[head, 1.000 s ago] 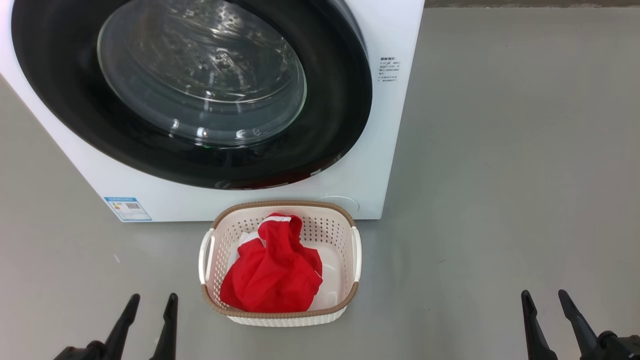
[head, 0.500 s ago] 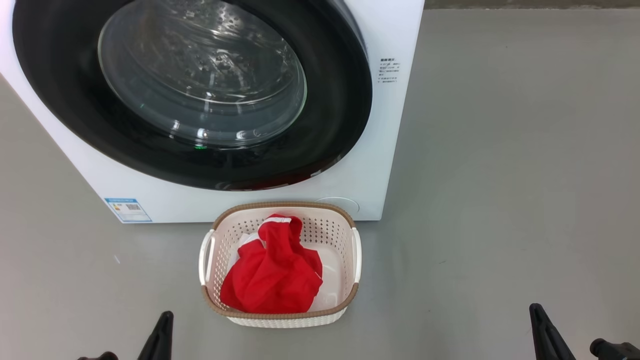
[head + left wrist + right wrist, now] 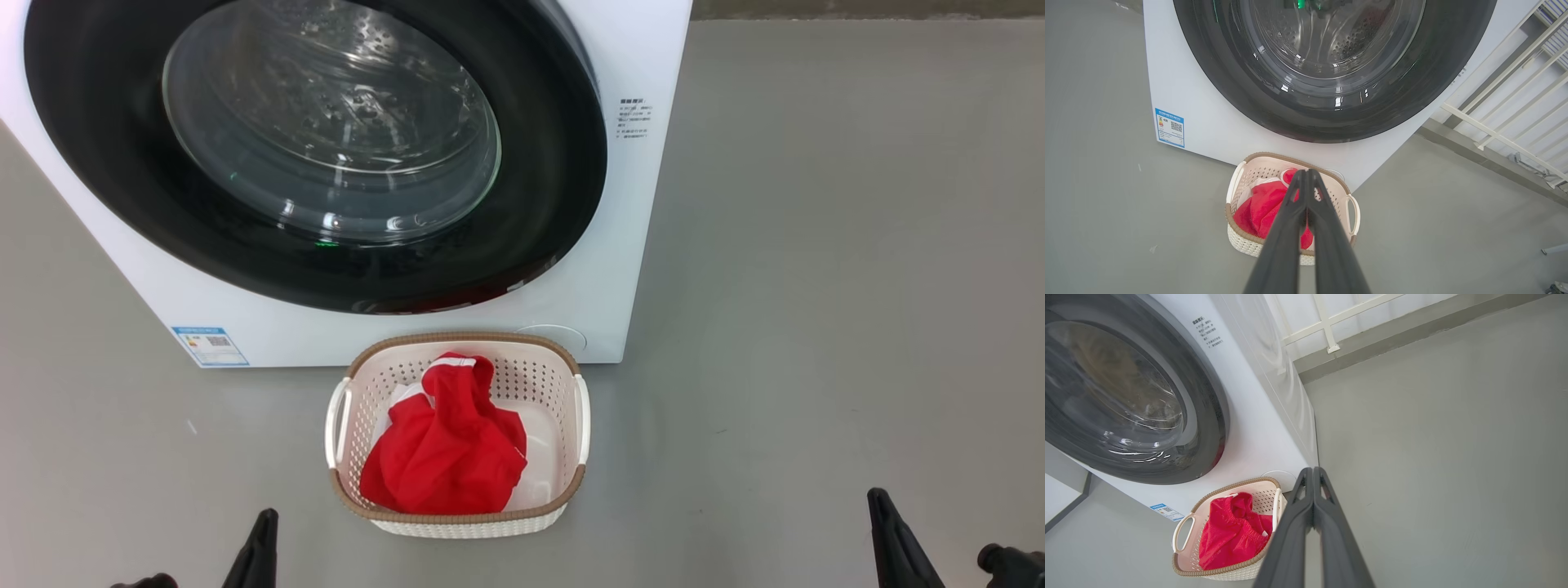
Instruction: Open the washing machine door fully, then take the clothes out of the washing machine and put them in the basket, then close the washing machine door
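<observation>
Clothes (image 3: 445,445): red, soft, light, limp; heaped in basket (image 3: 457,336) on floor (image 3: 816,327) before washer (image 3: 645,245). I judge any bunched top fold a fair hold. Door (image 3: 563,163) looks closed. My left hand (image 3: 1306,173), right hand (image 3: 1312,470): both pinched together, empty.

The head view's top edge cuts off the washing machine door (image 3: 563,163) for you, and its bottom edge crops the left gripper (image 3: 261,543) and right gripper (image 3: 886,527) to dark tips. You cannot read the small print (image 3: 634,117) or blue label (image 3: 210,346) on the washing machine (image 3: 629,269). The clothes (image 3: 445,457) hide part of the floor of the basket (image 3: 457,336).
</observation>
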Motion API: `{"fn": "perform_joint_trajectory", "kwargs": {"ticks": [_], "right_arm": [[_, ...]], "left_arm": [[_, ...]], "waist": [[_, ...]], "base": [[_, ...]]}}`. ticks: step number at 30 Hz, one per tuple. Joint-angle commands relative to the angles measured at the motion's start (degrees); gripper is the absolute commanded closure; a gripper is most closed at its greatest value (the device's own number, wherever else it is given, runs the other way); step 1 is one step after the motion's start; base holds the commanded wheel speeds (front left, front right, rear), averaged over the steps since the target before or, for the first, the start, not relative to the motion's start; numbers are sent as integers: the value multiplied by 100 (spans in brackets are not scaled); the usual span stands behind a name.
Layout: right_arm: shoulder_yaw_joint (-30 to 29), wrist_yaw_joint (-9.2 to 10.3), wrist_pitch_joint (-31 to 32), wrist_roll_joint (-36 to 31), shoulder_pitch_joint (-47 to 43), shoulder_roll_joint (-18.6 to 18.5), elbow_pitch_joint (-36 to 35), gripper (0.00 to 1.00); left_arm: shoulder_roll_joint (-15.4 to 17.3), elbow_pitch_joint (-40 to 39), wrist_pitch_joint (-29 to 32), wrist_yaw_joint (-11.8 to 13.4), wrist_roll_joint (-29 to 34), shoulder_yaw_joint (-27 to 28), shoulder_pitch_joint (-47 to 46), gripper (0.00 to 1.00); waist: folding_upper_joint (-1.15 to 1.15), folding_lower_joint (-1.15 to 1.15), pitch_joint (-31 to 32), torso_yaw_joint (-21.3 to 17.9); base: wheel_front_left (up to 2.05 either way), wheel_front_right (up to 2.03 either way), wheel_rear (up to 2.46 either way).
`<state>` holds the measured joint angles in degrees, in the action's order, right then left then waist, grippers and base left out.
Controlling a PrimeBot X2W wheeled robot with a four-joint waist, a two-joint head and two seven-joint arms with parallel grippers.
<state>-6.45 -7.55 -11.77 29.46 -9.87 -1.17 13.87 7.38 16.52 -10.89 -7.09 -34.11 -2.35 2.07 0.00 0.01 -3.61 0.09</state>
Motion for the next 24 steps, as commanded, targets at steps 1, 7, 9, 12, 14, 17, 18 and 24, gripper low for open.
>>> {"fn": "perform_joint_trajectory", "kwargs": {"ticks": [1, 7, 9, 12, 14, 17, 18, 24], "right_arm": [[31, 1, 21, 217, 226, -102, -116, 100], [49, 1, 111, 591, 307, -121, -109, 100], [57, 2, 156, 775, 346, -129, -106, 100], [65, 2, 203, 962, 386, -138, -103, 100], [70, 2, 233, 1085, 413, -143, -100, 100], [77, 2, 280, 1269, 452, -151, -97, 100], [79, 2, 296, 1331, 466, -153, -96, 100], [91, 2, 390, 1698, 545, -167, -89, 100]], "left_arm": [[52, -132, 29, -7, -160, 109, -183, 100], [26, -139, 126, -9, -497, 149, -220, 100], [13, -143, 174, -10, -664, 170, -239, 100], [0, -146, 222, -11, -833, 190, -258, 100], [-8, -148, 255, -12, -945, 204, -270, 100], [-22, -152, 303, -13, -1112, 225, -289, 100], [-26, -153, 320, -13, -1168, 232, -295, 100], [-53, -160, 417, -15, -1502, 274, -333, 100]], "waist": [[0, -1, 5, 0], [0, -1, 25, -1], [0, -1, 35, -1], [0, -1, 45, -1], [0, -1, 52, -1], [0, -1, 61, -1], [0, -1, 65, -2], [0, -1, 85, -2]], "base": [[0, 0, 0], [0, 0, 0], [0, 0, 0], [0, 0, 0], [0, 0, 0], [0, 0, 0], [0, 0, 0], [0, 0, 0]]}}
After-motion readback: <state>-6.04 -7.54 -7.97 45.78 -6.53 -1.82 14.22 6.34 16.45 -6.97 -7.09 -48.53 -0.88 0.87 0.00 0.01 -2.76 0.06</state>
